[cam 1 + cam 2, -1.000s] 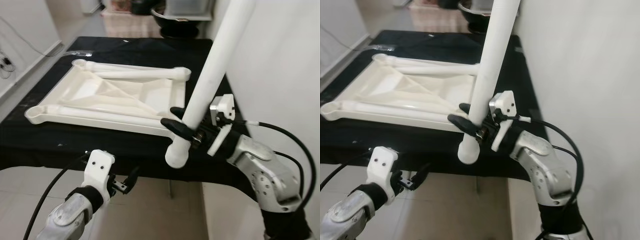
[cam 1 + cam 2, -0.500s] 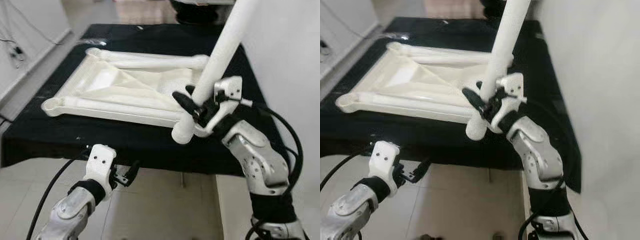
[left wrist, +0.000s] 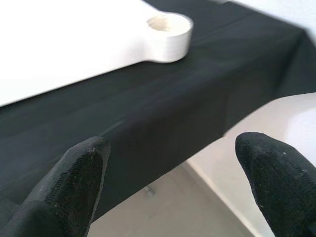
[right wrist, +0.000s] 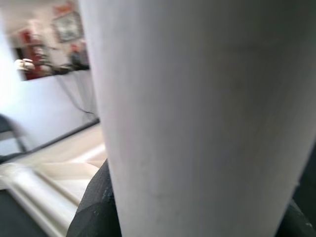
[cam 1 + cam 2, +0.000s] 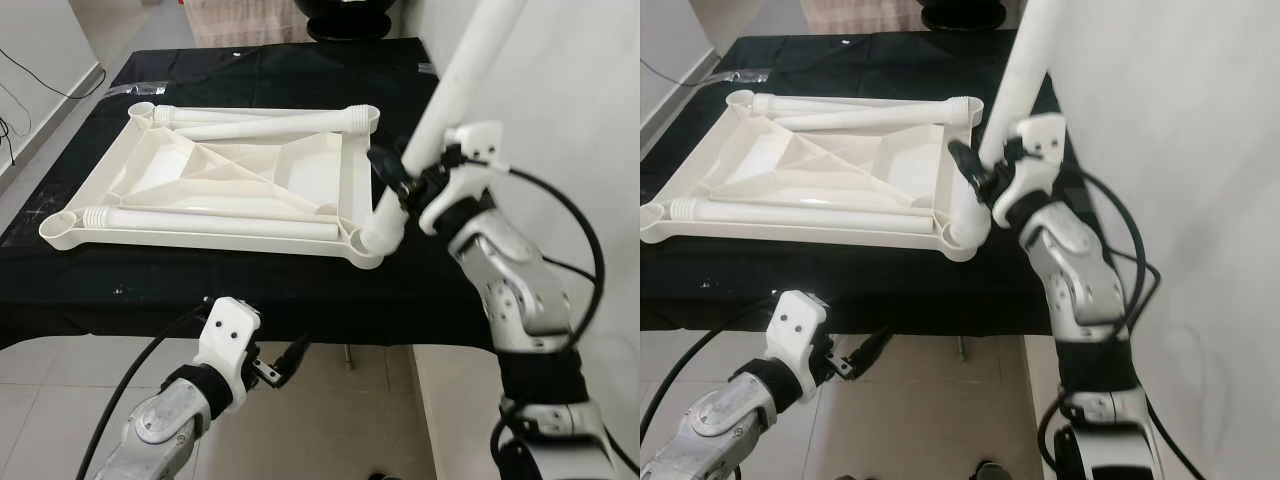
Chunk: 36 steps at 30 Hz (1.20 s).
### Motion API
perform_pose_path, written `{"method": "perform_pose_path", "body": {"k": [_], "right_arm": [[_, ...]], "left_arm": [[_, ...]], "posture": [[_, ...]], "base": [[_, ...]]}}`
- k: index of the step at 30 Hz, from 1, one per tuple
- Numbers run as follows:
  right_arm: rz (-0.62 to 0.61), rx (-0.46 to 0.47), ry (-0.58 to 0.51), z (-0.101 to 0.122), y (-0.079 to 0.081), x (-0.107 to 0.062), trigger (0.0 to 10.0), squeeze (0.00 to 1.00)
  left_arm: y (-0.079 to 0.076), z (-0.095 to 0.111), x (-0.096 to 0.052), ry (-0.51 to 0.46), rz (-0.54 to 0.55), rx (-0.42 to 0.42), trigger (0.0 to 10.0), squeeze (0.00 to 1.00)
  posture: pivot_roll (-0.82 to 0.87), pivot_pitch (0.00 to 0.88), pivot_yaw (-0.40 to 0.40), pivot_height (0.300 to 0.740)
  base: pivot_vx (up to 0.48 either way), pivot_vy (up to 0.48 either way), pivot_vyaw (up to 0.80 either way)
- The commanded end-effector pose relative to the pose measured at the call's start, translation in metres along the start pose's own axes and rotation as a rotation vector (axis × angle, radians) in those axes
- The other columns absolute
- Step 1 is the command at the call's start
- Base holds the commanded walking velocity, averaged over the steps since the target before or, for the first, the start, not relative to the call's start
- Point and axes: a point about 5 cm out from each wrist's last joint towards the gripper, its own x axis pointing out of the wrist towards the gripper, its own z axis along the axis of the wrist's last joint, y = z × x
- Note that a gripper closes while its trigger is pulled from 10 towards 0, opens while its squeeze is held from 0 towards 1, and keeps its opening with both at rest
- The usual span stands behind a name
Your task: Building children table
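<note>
A white plastic tabletop (image 5: pixel 210 185) lies upside down on a black-covered table (image 5: pixel 250 285), with three loose white legs (image 5: pixel 265 123) resting inside it. My right gripper (image 5: pixel 410 180) is shut on a fourth white leg (image 5: pixel 440 110). That leg tilts, its lower end (image 5: pixel 380 232) right at the tabletop's near right corner socket (image 5: pixel 362 245). In the right wrist view the leg (image 4: pixel 197 118) is very close. My left gripper (image 5: pixel 285 362) hangs open in front of the table's front edge. Its left wrist view shows both fingers (image 3: pixel 74 177) spread and a corner socket (image 3: pixel 168 32).
A white wall (image 5: pixel 570 120) runs close along the table's right side. Tiled floor (image 5: pixel 60 420) lies in front of the table. A dark round object (image 5: pixel 345 20) stands beyond the far end, and a cable (image 5: pixel 40 80) trails on the floor at left.
The camera has shifted. My right gripper has carried the leg up and forward, so its lower end went from hanging off the front edge to the tabletop's near right corner.
</note>
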Motion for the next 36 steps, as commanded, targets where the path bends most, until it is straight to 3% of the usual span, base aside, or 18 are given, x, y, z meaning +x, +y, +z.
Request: {"method": "perform_pose_path", "body": {"k": [1,6,9,12,16,19,21,29,36], "right_arm": [[0.16,-0.013,0.0,-0.002,0.013,0.01,10.0,0.0],[0.356,-0.071,0.052,-0.006,0.023,0.026,10.0,0.0],[0.557,-0.074,0.082,-0.003,0.03,0.034,10.0,0.0],[0.65,-0.065,0.086,0.002,0.03,0.038,10.0,0.0],[0.687,-0.046,0.077,0.008,0.026,0.042,10.0,0.0],[0.738,0.005,0.034,0.025,0.012,0.047,10.0,0.0],[0.755,0.011,0.024,0.03,0.008,0.047,10.0,0.0],[0.85,0.038,-0.048,0.058,-0.012,0.038,10.0,0.0],[0.856,-0.059,-0.004,0.058,-0.019,0.034,10.0,0.0]], "left_arm": [[-0.002,-0.003,0.0,0.001,-0.029,-0.012,10.0,0.0],[-0.005,0.002,-0.001,-0.033,-0.037,-0.011,10.0,0.0],[-0.009,0.006,-0.004,-0.057,-0.054,-0.026,10.0,0.0],[-0.01,0.008,-0.011,-0.069,-0.061,-0.058,10.0,0.0],[-0.012,0.01,-0.019,-0.079,-0.068,-0.076,10.0,0.0],[-0.018,0.015,-0.035,-0.099,-0.074,-0.076,10.0,0.0],[-0.02,0.017,-0.038,-0.103,-0.075,-0.077,10.0,0.0],[-0.028,0.022,-0.05,-0.105,-0.094,-0.091,10.0,0.0],[-0.031,0.024,-0.057,-0.096,-0.112,-0.106,10.0,0.0]], "posture": [[-0.03,0.212,0.014,0.74],[-0.02,0.252,0.007,0.74],[0.0,0.283,0.003,0.74],[0.01,0.309,0.001,0.74],[0.02,0.325,0.0,0.74],[0.05,0.352,-0.003,0.74],[0.05,0.36,-0.004,0.74],[0.05,0.392,0.005,0.74],[0.05,0.398,0.018,0.74]], "base": [[0.0,0.0,0.0],[0.0,0.0,0.0],[0.0,0.0,0.0],[0.0,0.0,0.0],[0.0,0.0,0.0],[0.0,0.0,0.0],[0.0,0.0,0.0],[0.0,0.0,0.0],[0.0,0.0,0.0]]}}
